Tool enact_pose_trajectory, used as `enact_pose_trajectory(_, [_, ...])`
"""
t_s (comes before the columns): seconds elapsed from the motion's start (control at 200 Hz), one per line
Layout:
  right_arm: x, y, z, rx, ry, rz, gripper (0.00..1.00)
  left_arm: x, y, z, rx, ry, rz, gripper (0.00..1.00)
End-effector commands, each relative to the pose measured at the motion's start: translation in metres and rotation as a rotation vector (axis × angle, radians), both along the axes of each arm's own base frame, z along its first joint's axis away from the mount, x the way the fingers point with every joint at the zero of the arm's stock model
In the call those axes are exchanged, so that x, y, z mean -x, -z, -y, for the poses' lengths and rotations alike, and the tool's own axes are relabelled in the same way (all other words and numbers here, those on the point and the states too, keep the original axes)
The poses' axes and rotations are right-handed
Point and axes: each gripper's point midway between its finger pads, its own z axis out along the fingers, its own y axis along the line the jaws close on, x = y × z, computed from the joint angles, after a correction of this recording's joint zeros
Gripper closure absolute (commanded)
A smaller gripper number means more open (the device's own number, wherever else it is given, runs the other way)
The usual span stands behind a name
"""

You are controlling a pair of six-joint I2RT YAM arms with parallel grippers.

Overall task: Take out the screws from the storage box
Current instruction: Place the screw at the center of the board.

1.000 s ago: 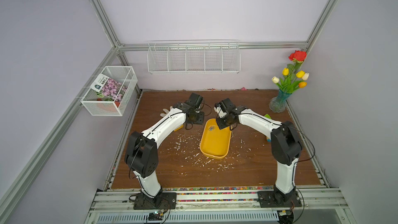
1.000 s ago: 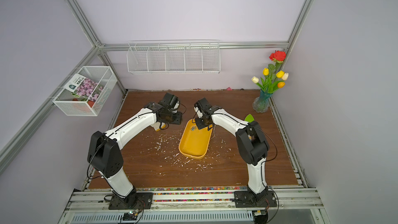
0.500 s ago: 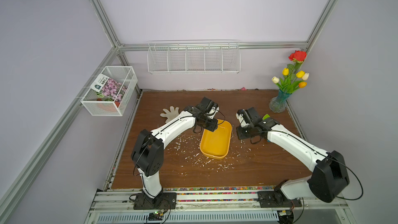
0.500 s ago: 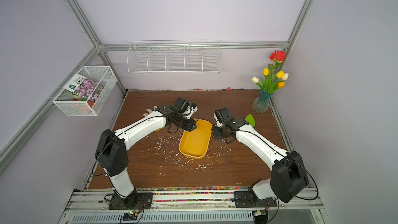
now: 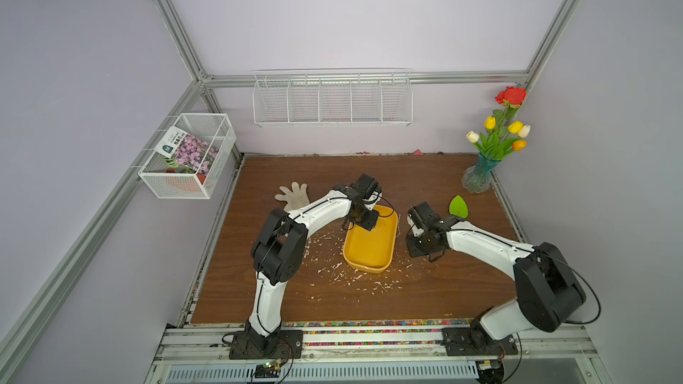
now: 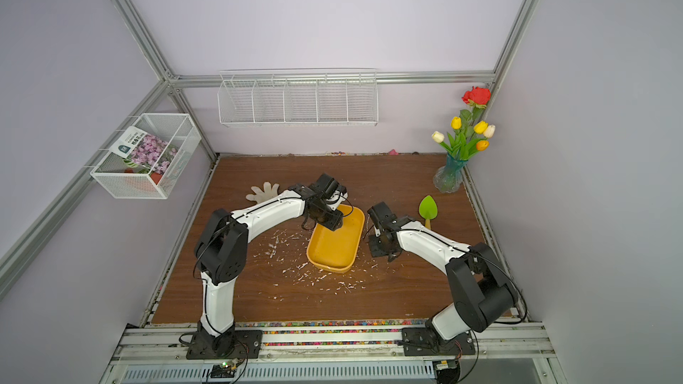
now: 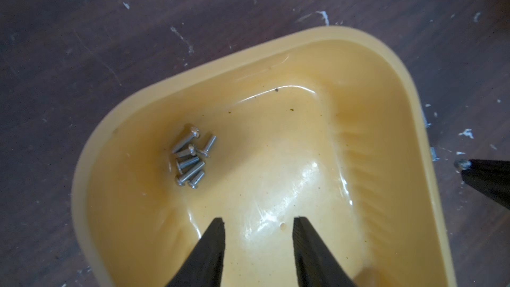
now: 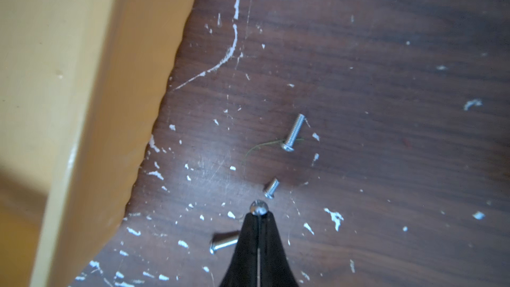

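Note:
The yellow storage box (image 5: 369,253) (image 6: 334,249) lies mid-table. In the left wrist view several small silvery screws (image 7: 190,161) sit clustered on its floor (image 7: 276,139) near one corner. My left gripper (image 5: 364,221) (image 7: 258,220) hangs open over the box's far end, nothing between its fingers. My right gripper (image 5: 412,251) (image 8: 258,213) is low over the table just right of the box wall (image 8: 82,78), shut on a screw whose round head (image 8: 258,207) shows at the tips. Three more screws (image 8: 293,133) (image 8: 271,188) (image 8: 223,242) lie on the wood by it.
White debris flecks (image 5: 332,267) litter the wood around the box. A white glove (image 5: 294,195) lies at the back left, a green leaf-shaped tool (image 5: 458,206) right of the right wrist, a flower vase (image 5: 478,179) in the far right corner. Wire baskets (image 5: 332,99) hang on the walls.
My left gripper has come from left of the box to over its far end, jaws slightly narrower. My right gripper left the box and dropped to the table on its right.

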Motion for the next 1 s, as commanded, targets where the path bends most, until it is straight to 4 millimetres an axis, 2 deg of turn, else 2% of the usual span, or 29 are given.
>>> enact_pose_trajectory(0.0, [0.001,0.012,0.001,0.000,0.011,-0.011,1.00,-0.016,0.003,-0.001,-0.014,-0.062,0.044,0.62])
enact_pose_trajectory(0.28, [-0.002,0.015,-0.002,-0.016,0.014,-0.002,1.00,-0.024,0.022,-0.005,-0.066,-0.105,0.048,0.65])
enact_pose_trajectory(0.505, [-0.004,0.016,-0.003,-0.012,0.010,-0.002,1.00,-0.032,0.028,-0.002,-0.084,-0.098,0.072,0.65])
enact_pose_trajectory(0.69, [0.000,0.027,0.000,0.001,0.017,-0.022,1.00,-0.036,0.032,0.001,-0.104,-0.087,0.072,0.65])
enact_pose_trajectory(0.745, [0.001,0.029,0.001,0.008,0.019,-0.024,0.95,-0.037,0.034,0.001,-0.107,-0.087,0.069,0.65])
enact_pose_trajectory(0.995, [-0.001,0.030,0.000,0.003,0.022,-0.022,0.89,-0.038,0.039,0.002,-0.118,-0.079,0.069,0.67])
